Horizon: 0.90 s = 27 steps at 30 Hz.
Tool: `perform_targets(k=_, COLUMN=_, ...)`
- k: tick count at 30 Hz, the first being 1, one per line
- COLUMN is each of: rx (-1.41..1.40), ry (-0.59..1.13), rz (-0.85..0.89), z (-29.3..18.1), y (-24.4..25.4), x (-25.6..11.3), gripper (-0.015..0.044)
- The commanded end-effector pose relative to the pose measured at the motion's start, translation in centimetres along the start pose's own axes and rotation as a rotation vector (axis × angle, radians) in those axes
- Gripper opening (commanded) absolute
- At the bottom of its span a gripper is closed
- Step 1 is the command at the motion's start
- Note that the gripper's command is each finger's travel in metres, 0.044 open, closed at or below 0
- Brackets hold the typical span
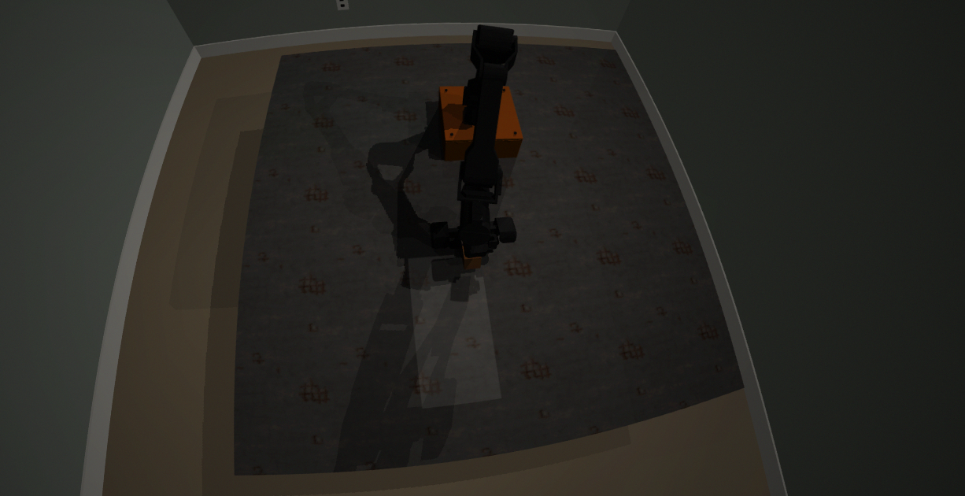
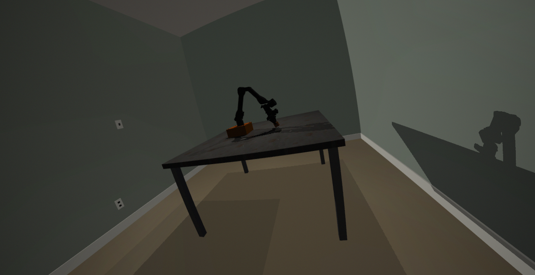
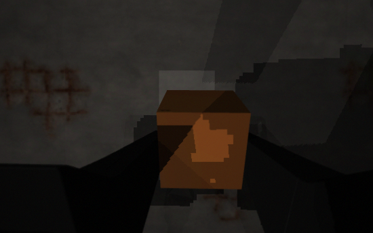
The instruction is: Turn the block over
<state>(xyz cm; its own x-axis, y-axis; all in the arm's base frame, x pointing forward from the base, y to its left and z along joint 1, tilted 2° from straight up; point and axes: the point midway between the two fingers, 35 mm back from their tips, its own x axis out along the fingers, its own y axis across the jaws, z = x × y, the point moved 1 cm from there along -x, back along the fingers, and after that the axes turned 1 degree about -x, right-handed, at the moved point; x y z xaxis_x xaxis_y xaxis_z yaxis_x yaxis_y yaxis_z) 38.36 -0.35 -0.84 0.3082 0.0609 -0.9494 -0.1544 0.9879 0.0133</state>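
My black metal gripper (image 1: 472,260) (image 2: 276,123) (image 3: 200,139) is squeezing the orange box-shaped block (image 1: 471,262) (image 2: 276,124) (image 3: 204,149). It has flat sides, patchy light and dark shadows, and is inside the edges of the dark grey table (image 1: 574,357) (image 2: 254,147) (image 3: 115,34).

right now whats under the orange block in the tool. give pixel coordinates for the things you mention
Below the block (image 1: 471,261) (image 2: 276,124) (image 3: 203,150), the wrist view shows dark, shadowed table top (image 2: 254,147) (image 3: 115,34) around its edges. Whatever lies directly beneath is covered, its underside too.

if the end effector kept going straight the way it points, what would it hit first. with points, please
Probably the table (image 1: 580,303) (image 2: 299,123), with the held block (image 1: 471,260) (image 2: 276,124) (image 3: 203,149) touching first; the remaining gap is unclear.
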Motion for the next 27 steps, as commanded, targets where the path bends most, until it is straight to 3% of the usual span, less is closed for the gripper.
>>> perform_targets(k=1, rx=0.000, ry=-0.070, rz=0.003, z=-0.2, y=0.1, x=-0.1, gripper=0.0000)
perform_targets(k=15, rx=-0.003, ry=-0.201, rz=-0.002, z=-0.8, y=0.1, x=-0.5, gripper=0.0000)
perform_targets(k=27, rx=0.004, ry=-0.370, rz=-0.005, z=-0.7, y=-0.1, x=2.2, gripper=0.0000)
